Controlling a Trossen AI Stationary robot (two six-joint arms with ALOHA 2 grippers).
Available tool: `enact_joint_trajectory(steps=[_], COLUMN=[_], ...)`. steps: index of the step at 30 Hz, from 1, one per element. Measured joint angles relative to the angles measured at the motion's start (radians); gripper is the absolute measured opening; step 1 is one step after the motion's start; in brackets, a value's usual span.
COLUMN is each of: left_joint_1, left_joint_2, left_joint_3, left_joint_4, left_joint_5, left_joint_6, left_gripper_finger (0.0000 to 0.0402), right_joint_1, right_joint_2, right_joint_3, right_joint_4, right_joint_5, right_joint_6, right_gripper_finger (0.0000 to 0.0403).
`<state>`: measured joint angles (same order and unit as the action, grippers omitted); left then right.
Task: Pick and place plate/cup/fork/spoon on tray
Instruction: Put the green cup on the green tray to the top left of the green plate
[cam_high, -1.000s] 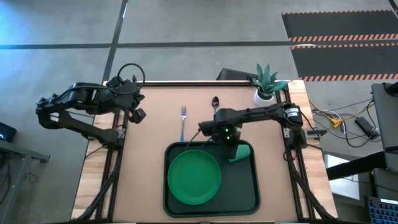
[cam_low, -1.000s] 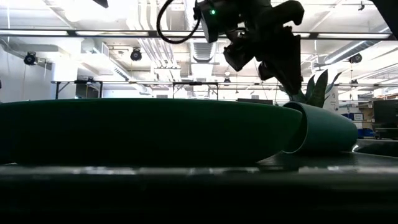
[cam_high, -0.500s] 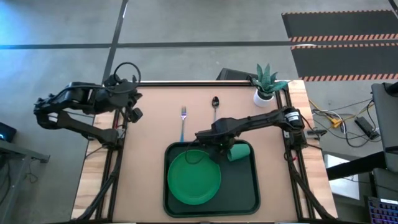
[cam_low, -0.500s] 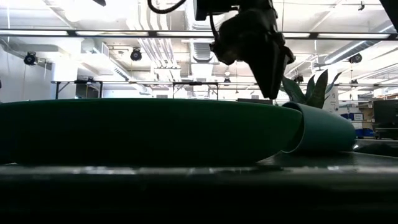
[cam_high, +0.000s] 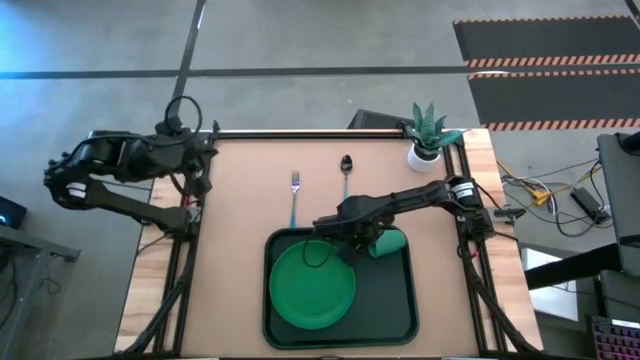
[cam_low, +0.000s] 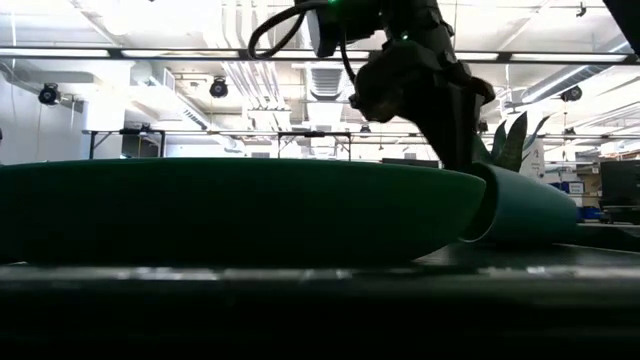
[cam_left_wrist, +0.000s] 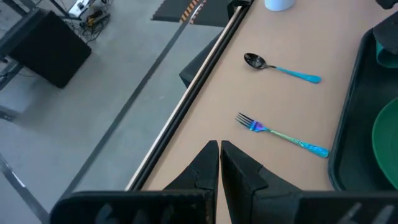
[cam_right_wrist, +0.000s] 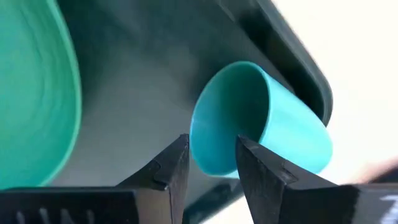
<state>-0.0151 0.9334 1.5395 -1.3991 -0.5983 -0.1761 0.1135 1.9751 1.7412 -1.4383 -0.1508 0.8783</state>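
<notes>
The dark green tray (cam_high: 400, 305) lies at the table's near middle. The green plate (cam_high: 312, 285) lies flat in its left half. The green cup (cam_high: 389, 243) lies on its side in the tray's far right corner, mouth toward the plate. My right gripper (cam_high: 356, 240) is low over the tray at the cup's mouth, open, with the near part of the cup's rim (cam_right_wrist: 208, 163) between its fingers. The fork (cam_high: 295, 196) and the spoon (cam_high: 346, 172) lie on the table beyond the tray. My left gripper (cam_high: 198, 182) is shut and empty at the table's far left edge. My right gripper (cam_right_wrist: 211, 163) stands open across the rim of the cup's mouth, coming slanting down from the plate's side. I cannot tell whether either finger touches the cup. The cup rests on its side on the tray floor.
A white pot with a spiky plant (cam_high: 427, 138) stands at the far right corner. The fork (cam_left_wrist: 283, 135) and spoon (cam_left_wrist: 283, 68) lie side by side, handles toward the tray. Black rails run along the table's left and right edges.
My right gripper has come down and a little toward the near edge, to the cup's mouth on the tray. My left arm has drawn back toward the table's far left edge. The cup and the plate stay where they were.
</notes>
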Motion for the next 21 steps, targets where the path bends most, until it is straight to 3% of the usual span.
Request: enact_joint_trajectory(steps=[8,15,21], left_joint_1=[0.0,0.0,0.0], left_joint_2=[-0.019,-0.012,-0.004], left_joint_3=[-0.009,-0.009,-0.009], left_joint_4=[0.001,0.002,0.002], left_joint_5=[0.002,0.002,0.002], left_joint_6=[0.0,0.0,0.0], left_gripper_finger=[0.0,0.0,0.0], right_joint_1=[-0.003,-0.007,-0.007], right_joint_2=[-0.002,-0.001,0.0], right_joint_3=[0.068,0.187,0.14], right_joint_4=[-0.022,-0.048,-0.112], right_joint_5=[-0.066,0.009,-0.002], right_joint_6=[0.002,-0.003,-0.006], right_gripper_finger=[0.0119,0.0119,0.0118])
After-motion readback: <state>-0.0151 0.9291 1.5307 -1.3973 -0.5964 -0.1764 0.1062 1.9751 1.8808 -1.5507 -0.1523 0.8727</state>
